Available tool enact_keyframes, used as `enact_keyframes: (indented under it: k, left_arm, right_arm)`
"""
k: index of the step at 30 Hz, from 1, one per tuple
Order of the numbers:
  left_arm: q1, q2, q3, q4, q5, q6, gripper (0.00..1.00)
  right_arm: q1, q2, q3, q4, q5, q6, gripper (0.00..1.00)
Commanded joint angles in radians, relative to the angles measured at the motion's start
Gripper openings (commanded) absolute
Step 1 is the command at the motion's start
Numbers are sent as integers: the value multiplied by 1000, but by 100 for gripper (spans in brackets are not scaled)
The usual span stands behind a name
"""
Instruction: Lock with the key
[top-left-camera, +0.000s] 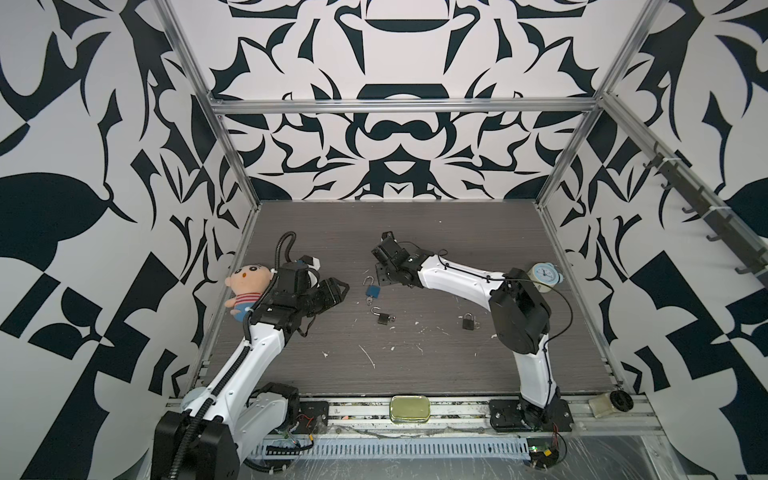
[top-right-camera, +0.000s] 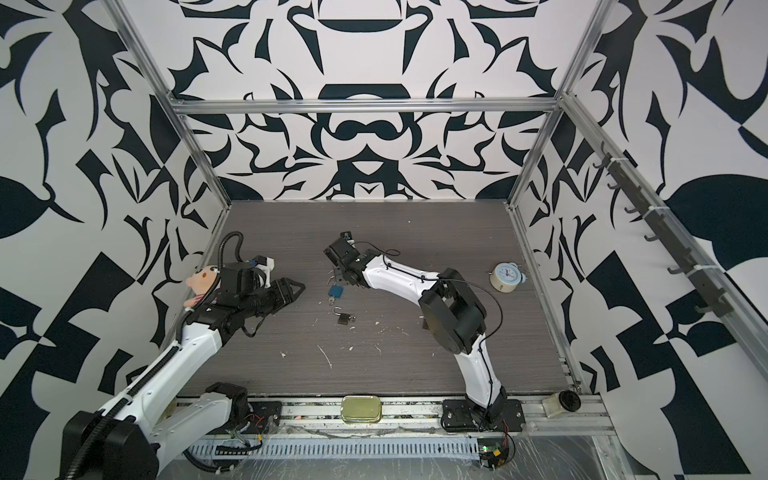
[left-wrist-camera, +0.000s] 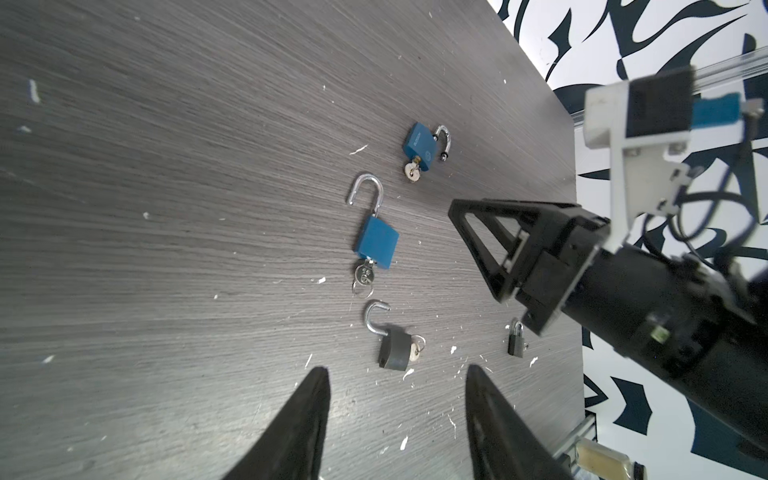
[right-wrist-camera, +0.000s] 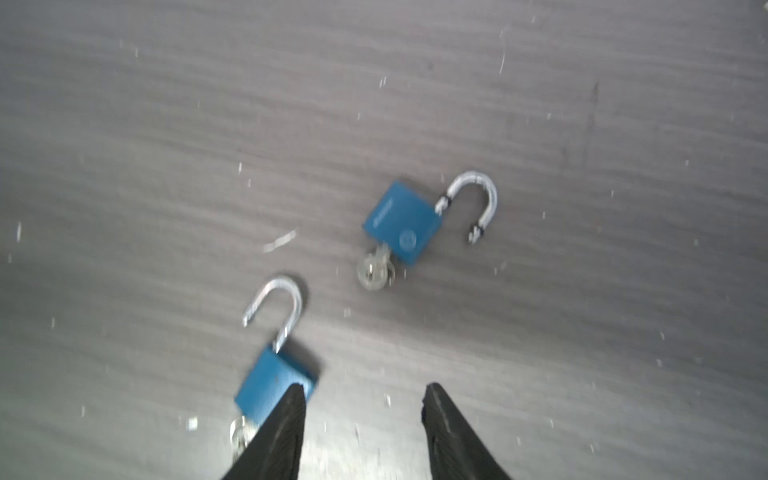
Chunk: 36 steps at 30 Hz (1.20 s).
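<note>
The right fingers (right-wrist-camera: 282, 436) are released, spread with only bare surface (right-wrist-camera: 166, 124) between them. They hover low over the near blue padlock (right-wrist-camera: 270, 380), with one tip overlapping its body in the right wrist view. That padlock lies flat near the middle of the surface, its shackle (right-wrist-camera: 276, 305) swung open and its key (left-wrist-camera: 365, 274) seated in the bottom. A second blue padlock (right-wrist-camera: 401, 226) lies near it, also open with a key in it, and an open grey padlock (left-wrist-camera: 395, 353) lies on its other side. The left fingers (left-wrist-camera: 299, 424) are likewise released and empty, set back from all three. The step in hand looks like closing in on the second blue padlock. To do it well, the right fingers should shift sideways until the body sits squarely between them, then pinch its flat sides clear of the key. The shackle's free end seems turned away from its hole, so it likely needs swinging back before it is pressed home. The padlock may skate on this smooth surface, so the left fingers could brace it. The key head is small, so pinch it by its faces and turn it slowly without nudging the neighbouring padlock.
</note>
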Motion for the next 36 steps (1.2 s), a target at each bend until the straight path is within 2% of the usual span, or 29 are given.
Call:
enact_keyframes:
  k: [1, 9, 22, 28, 36]
  left_arm:
    - [8, -7, 31, -19, 17, 7, 55]
    - [17, -24, 20, -25, 42, -3, 55]
    - [18, 2, -21, 29, 82, -27, 55]
    - [24, 2, -26, 32, 85, -26, 55]
    - [32, -10, -37, 30, 91, -26, 55]
  right_arm:
    - [-33, 51, 71, -5, 39, 63, 50]
    - [-55, 212, 245, -5, 63, 112, 52]
    - [-59, 281, 320, -22, 118, 140, 53]
    - [-67, 331, 390, -95, 134, 144, 53]
    - [-70, 275, 291, -106, 162, 141, 51]
